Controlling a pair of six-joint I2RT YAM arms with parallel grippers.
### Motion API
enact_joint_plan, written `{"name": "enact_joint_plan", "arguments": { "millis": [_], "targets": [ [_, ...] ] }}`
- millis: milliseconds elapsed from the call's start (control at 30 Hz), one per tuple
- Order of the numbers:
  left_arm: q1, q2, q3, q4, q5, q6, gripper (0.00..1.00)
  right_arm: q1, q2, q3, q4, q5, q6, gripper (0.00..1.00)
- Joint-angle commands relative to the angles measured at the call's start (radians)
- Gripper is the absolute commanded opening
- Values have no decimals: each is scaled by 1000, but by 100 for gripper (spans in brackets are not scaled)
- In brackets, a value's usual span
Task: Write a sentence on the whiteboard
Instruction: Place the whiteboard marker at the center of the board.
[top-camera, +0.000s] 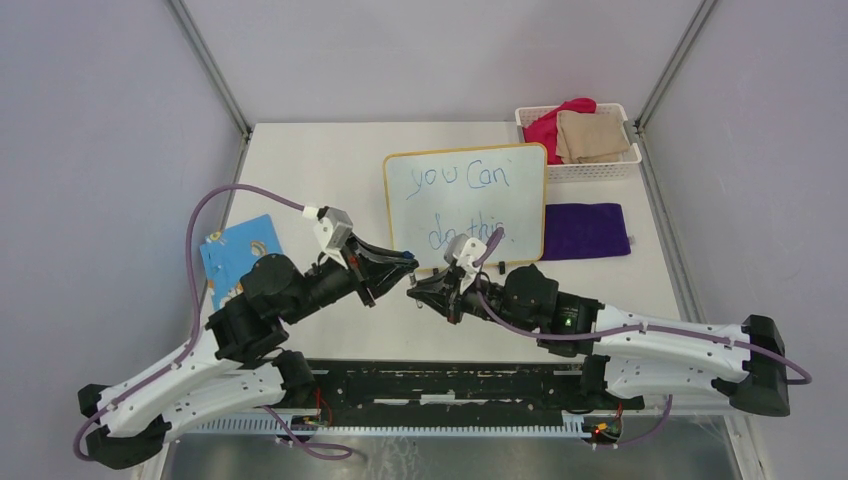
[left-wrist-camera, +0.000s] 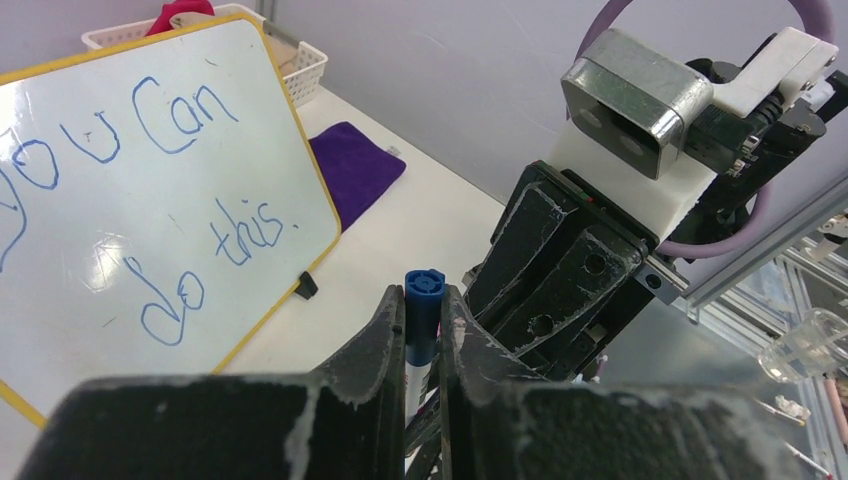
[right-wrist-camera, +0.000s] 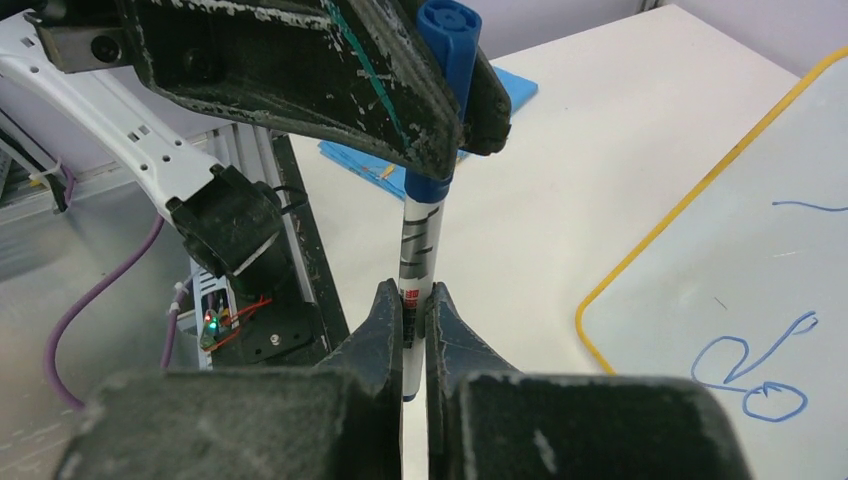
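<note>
At the bottom of the overhead view the two arms reach up and inward from their bases, and their tips meet just below the middle of the frame. The right gripper (top-camera: 420, 290) has its fingers (right-wrist-camera: 390, 330) pinching the white barrel of a marker (right-wrist-camera: 418, 240) low down, with the marker standing nearly upright in the right wrist view. Right above it, the left gripper (top-camera: 405, 262) has its fingers (left-wrist-camera: 385, 330) pressed onto the marker's blue cap (left-wrist-camera: 424, 300), whose end pokes out past the fingertips. To the left of the left arm a blue card (top-camera: 240, 255) lies flat on the table (top-camera: 320, 170). Just beyond the grippers stands the whiteboard (top-camera: 525, 200), centre of the frame, tilted on its small black feet, its lower edge partly hidden by the right wrist. The sentence (top-camera: 465, 205) on it reads "you Can" on one line and "do this." below, in thin blue strokes. Right of the board's lower corner lies a purple cloth (top-camera: 585, 230). Farthest back, at upper right, a white basket (top-camera: 590, 170) holds a pink cloth (top-camera: 548, 128) and a beige cloth (top-camera: 592, 135).
</note>
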Motion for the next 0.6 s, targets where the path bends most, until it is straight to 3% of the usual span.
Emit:
{"name": "enact_joint_plan", "arguments": {
  "millis": [0,33,133,300,333,400,567],
  "targets": [
    [-16,-4,-81,-112,132,-129,2,-15,-52,64,271,8,-47,0],
    [-16,-16,-76,-118,116,-129,7,-17,-49,73,260,-2,-51,0],
    [-16,-46,-41,-127,66,-119,38,-17,-40,88,227,-36,-67,0],
    [-16,-94,14,-108,-17,-122,62,-17,-44,125,145,-44,-101,0],
    [-17,-105,18,-100,-27,-121,72,-17,-42,134,128,-52,-107,0],
    [-16,-122,20,-88,-53,-115,77,-18,-43,140,113,-74,-108,0],
    [-16,-143,27,-48,-113,-84,77,-16,-23,143,94,-122,-85,0]
  ]
}}
